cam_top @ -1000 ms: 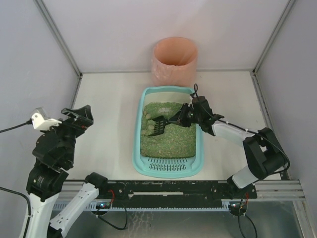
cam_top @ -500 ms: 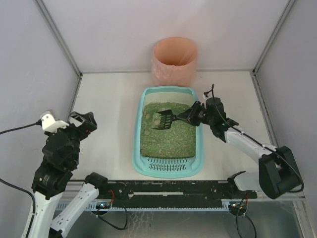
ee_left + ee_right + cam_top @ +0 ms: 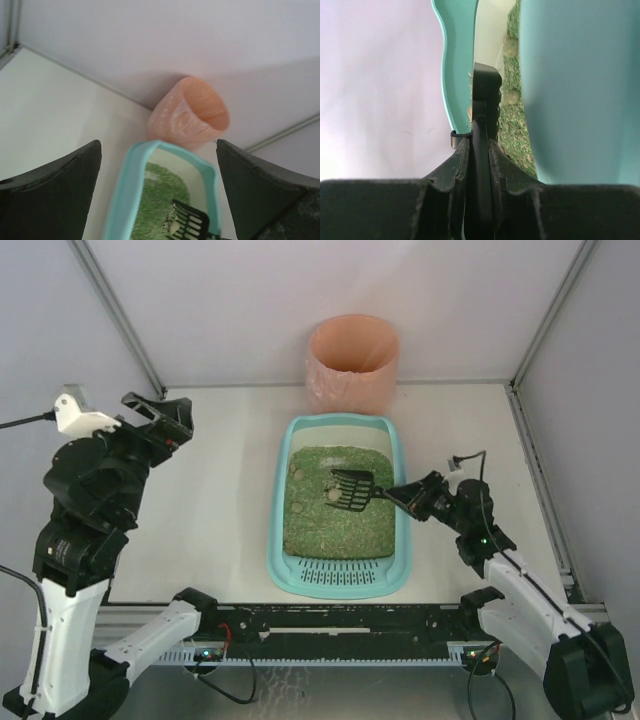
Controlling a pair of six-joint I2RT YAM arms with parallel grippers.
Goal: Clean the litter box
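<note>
Reaches in low from the right side with the right gripper (image 3: 405, 495), forearm lying close over the pale counter (image 3: 220, 510) and wrist just outside the right rim of the large shallow rectangular teal plastic litter box (image 3: 277, 540). Clamps both fingers tight on the thin handle of a small black slotted plastic scoop (image 3: 350, 490), seen edge-on between the pads in the right wrist view. Holds the scoop head out over the right half of the litter box, with a pale lump at its left edge. Rears up tall on the left side, with the left gripper (image 3: 170, 425) raised well clear of the counter and aimed toward the far wall, fingers spread wide with nothing between them. Finds the litter box in the middle of the counter, long side running from near edge to far, just in front of a round pink-orange plastic bin (image 3: 353, 358) by the back wall. Shows rounded corners, a slotted grate at the near end, green-brown granules over the rest and a few small pale-brown clumps toward the far left of the bed. Loses the near part of the litter box below the bottom edge of the left wrist view. Fills the right part of the right wrist view with blurred teal wall, beside a strip of granules. Cannot tell whether the scoop head touches the granules or hangs just above them.
</note>
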